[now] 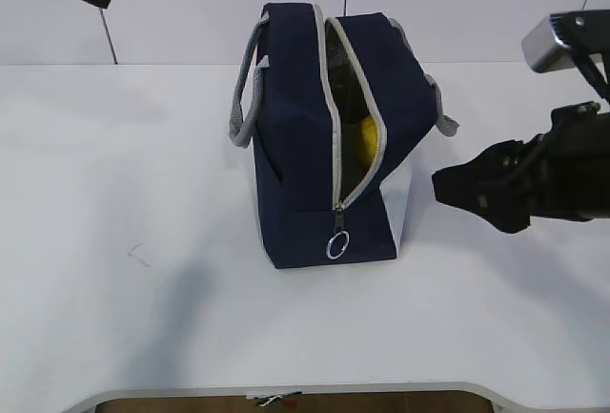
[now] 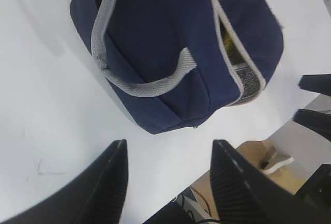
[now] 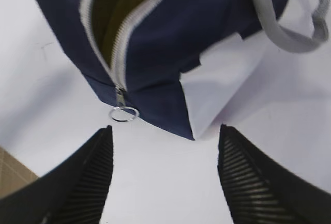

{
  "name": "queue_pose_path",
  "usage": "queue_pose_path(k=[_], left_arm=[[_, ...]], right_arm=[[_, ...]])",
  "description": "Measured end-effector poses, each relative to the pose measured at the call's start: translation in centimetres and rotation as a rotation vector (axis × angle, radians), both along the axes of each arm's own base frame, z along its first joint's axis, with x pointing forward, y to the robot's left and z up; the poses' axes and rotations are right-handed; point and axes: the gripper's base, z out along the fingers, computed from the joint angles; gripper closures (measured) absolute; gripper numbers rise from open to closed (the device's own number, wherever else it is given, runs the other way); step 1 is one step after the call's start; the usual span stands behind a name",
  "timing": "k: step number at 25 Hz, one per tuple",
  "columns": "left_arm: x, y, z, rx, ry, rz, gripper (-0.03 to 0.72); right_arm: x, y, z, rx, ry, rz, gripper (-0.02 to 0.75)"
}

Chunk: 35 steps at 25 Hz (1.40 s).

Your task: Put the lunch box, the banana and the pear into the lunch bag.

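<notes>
Both my grippers hang released, nothing between the jaws: the right gripper (image 3: 165, 177) sits just beside the lunch bag (image 1: 305, 146), facing its ring pull (image 3: 123, 114); the left gripper (image 2: 168, 182) hovers high to the left of the bag. The bag stands unzipped on the white table (image 1: 114, 241), something yellow (image 1: 366, 138) showing inside.

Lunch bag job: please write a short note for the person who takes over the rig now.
Left gripper: open, empty, raised beside the lunch bag.
Right gripper: open, empty, raised above the table, facing the bag's white side panel.
Bag: upright, mid-table, zipper open, ring pull hanging at the bottom.
Done: something yellow lies inside; which fruit, cannot tell.
Lunch box: not seen on the table; probably inside, check.
Left: verify contents.
</notes>
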Motion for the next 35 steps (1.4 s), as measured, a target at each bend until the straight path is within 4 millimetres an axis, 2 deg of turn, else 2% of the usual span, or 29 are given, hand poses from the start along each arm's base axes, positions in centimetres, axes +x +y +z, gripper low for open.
queue_pose_path(k=[5, 8, 12, 16, 19, 21, 24, 27, 30, 35], left_arm=[[-1.2, 0.4, 1.2, 0.011, -0.041, -0.001, 0.296], [-1.4, 0.5, 1.5, 0.012, -0.05, -0.001, 0.296], [-1.5, 0.5, 1.5, 0.018, -0.052, 0.0, 0.307], [-1.5, 0.6, 1.5, 0.027, -0.053, 0.001, 0.314], [-1.4, 0.6, 1.5, 0.031, -0.054, 0.002, 0.316], [-1.4, 0.7, 1.4, 0.035, -0.055, 0.003, 0.316], [-1.4, 0.7, 1.4, 0.035, -0.055, 0.003, 0.316], [-1.4, 0.7, 1.4, 0.039, -0.056, 0.004, 0.316], [-1.4, 0.7, 1.4, 0.042, -0.056, 0.004, 0.316], [-1.4, 0.7, 1.4, 0.044, -0.057, 0.005, 0.324]], right_arm=[[0.4, 0.0, -1.0, -0.018, 0.008, -0.012, 0.242], [0.4, 0.1, -1.2, -0.093, -0.009, 0.072, 0.247], [0.1, 0.6, -0.3, -0.123, 0.018, 0.189, 0.249], [-0.3, 1.7, 1.6, -0.134, 0.061, 0.3, 0.252], [-1.1, 2.8, 2.4, -0.182, 0.191, 0.35, 0.276], [-1.5, 3.2, 2.7, -0.265, 0.255, 0.323, 0.295], [-1.6, 3.2, 2.9, -0.371, 0.286, 0.19, 0.317], [-1.2, 3.3, 3.2, -0.409, 0.223, 0.078, 0.325], [-0.7, 4.2, 2.9, -0.366, 0.091, 0.047, 0.325], [-1.2, 5.6, 0.0, -0.267, -0.086, 0.108, 0.328]])
